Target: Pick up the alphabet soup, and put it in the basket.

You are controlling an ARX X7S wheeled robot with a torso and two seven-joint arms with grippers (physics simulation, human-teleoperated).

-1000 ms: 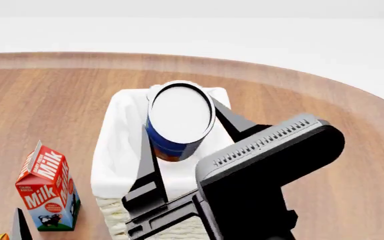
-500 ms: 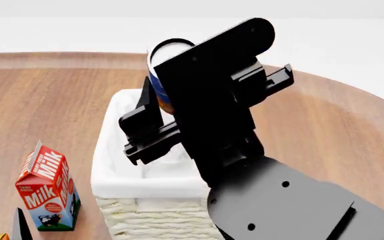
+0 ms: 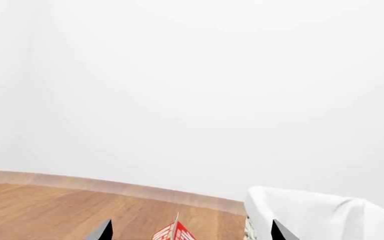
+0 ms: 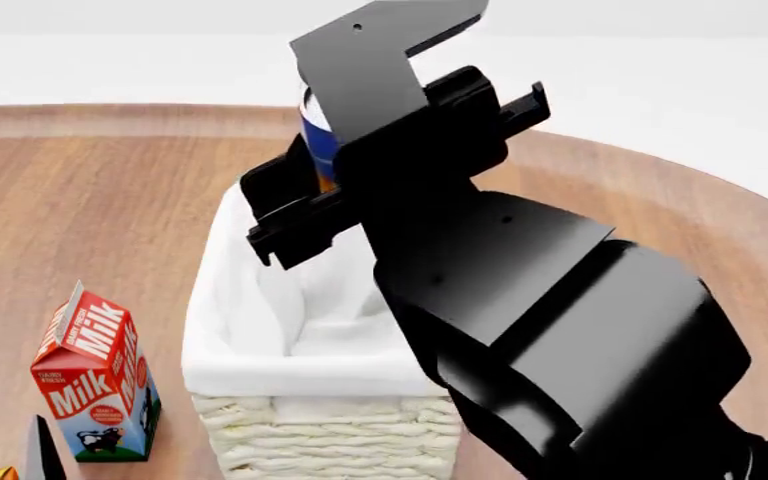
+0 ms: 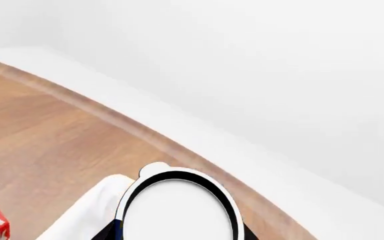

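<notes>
— The soup (image 4: 315, 135) was already off the table (image 4: 77, 200) when we looked: we had it clenched in the right gripper (image 4: 307, 185), held above the far end of the basket (image 4: 291, 375). So the pick-up was done and the drop was what remained.

— Was it inside the basket at all?

— No, we judged it was over the rim, not down in it. In the right wrist view we saw its pale top (image 5: 177, 210) with the liner's edge just beside it, and the table's far edge beyond.

— And what did the basket hold?

— Nothing that we could see. The white liner lay bare along the near and left walls; the arm hid much of the right side, so we could not speak for that part.

— The left gripper?

— We saw only two dark tips (image 3: 188, 231) in its own view, set apart with nothing between them, so we took it as released. It sat low, near the milk (image 4: 93, 375) at the left, well apart from the soup.

— Then we still had to lower the soup and let go.
</notes>
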